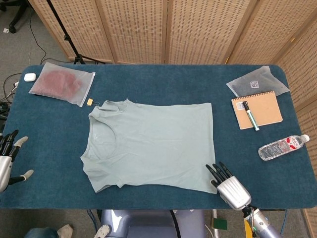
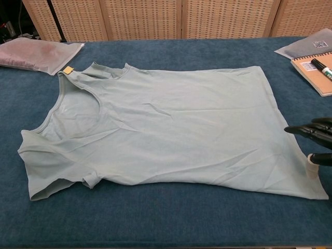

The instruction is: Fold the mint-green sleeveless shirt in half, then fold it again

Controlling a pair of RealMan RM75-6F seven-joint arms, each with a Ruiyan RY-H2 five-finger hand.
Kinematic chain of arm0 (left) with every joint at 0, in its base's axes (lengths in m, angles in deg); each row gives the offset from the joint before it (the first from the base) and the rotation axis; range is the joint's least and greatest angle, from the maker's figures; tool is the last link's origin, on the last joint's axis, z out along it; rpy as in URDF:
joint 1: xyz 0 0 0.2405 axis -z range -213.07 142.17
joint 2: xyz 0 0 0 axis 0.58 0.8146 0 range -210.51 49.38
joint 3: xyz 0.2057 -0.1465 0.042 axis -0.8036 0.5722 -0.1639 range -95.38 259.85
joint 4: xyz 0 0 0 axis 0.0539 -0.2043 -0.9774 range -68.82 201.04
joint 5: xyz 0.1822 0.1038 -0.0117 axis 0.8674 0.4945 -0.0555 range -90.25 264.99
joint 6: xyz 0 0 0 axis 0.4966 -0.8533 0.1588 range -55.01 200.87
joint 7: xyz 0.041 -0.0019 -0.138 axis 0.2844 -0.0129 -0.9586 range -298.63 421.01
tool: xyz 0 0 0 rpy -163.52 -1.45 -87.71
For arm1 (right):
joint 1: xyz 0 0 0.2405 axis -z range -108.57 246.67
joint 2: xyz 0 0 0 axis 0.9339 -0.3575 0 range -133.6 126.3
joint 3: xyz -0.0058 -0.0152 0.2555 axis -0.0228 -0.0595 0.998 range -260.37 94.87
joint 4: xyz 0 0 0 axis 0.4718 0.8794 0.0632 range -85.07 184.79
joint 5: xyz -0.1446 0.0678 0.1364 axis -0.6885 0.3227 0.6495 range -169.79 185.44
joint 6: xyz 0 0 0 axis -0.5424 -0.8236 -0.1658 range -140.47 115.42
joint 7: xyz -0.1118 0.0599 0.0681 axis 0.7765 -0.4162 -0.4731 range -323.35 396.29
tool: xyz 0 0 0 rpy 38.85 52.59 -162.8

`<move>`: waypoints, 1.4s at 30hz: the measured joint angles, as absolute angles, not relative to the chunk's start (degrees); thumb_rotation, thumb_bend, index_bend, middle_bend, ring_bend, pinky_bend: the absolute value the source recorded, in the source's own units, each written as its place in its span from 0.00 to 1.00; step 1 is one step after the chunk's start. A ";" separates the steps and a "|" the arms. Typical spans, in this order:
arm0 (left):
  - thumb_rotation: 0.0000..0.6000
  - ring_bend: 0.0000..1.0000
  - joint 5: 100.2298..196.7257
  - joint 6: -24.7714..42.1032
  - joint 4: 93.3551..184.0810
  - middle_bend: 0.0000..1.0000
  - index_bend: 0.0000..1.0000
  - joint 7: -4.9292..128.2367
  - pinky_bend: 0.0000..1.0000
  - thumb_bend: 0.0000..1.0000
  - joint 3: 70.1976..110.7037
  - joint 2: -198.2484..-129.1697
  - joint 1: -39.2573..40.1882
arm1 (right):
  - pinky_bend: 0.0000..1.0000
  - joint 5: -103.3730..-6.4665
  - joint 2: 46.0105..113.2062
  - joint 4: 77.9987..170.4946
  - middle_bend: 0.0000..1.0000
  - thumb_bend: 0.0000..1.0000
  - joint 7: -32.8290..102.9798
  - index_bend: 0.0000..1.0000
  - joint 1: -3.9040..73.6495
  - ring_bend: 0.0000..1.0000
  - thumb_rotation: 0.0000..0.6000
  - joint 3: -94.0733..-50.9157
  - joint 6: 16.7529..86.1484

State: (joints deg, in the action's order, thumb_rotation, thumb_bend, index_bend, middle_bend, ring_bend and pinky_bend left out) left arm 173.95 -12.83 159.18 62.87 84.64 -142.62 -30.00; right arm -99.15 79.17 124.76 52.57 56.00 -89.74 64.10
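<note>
The mint-green sleeveless shirt [image 1: 153,146] lies flat and unfolded on the blue table [image 1: 158,82], neck to the left and hem to the right; it fills the chest view as the shirt [image 2: 166,135]. My right hand [image 1: 229,184] hovers at the shirt's near right hem corner, fingers stretched over the fabric edge and holding nothing. In the chest view the right hand [image 2: 314,142] shows at the right edge, dark fingers apart above that corner. My left hand [image 1: 9,158] stays at the table's left edge, open and far from the shirt.
A clear bag with a red garment [image 1: 62,84] lies at the back left. At the right are a frosted bag [image 1: 257,82], a brown notebook [image 1: 256,110] with a marker [image 1: 250,115] on it, and a water bottle [image 1: 283,147].
</note>
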 measured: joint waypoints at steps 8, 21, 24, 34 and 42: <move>1.00 0.00 173.82 -12.65 159.20 0.00 0.00 62.94 0.00 0.00 84.65 -142.57 -29.95 | 0.00 -98.97 79.92 124.66 0.00 0.26 53.21 0.45 55.67 0.00 1.00 -90.02 63.67; 1.00 0.00 173.55 -12.25 159.24 0.00 0.00 63.16 0.00 0.00 84.68 -142.65 -29.82 | 0.00 -99.00 80.77 123.43 0.00 0.40 51.90 0.51 54.84 0.00 1.00 -90.41 63.60; 1.00 0.00 173.55 -12.16 159.26 0.00 0.00 63.24 0.00 0.00 84.64 -142.68 -29.79 | 0.00 -99.12 81.10 122.77 0.00 0.43 51.43 0.52 54.59 0.00 1.00 -90.51 63.70; 1.00 0.00 173.49 -11.81 159.28 0.00 0.00 63.45 0.00 0.00 84.58 -142.76 -29.65 | 0.00 -99.27 81.81 121.43 0.00 0.44 50.12 0.63 54.11 0.00 1.00 -90.78 64.10; 1.00 0.00 173.94 -11.16 159.07 0.00 0.00 63.43 0.00 0.00 84.22 -142.80 -29.35 | 0.00 -99.72 83.11 118.95 0.00 0.47 48.18 0.66 54.02 0.00 1.00 -90.88 65.82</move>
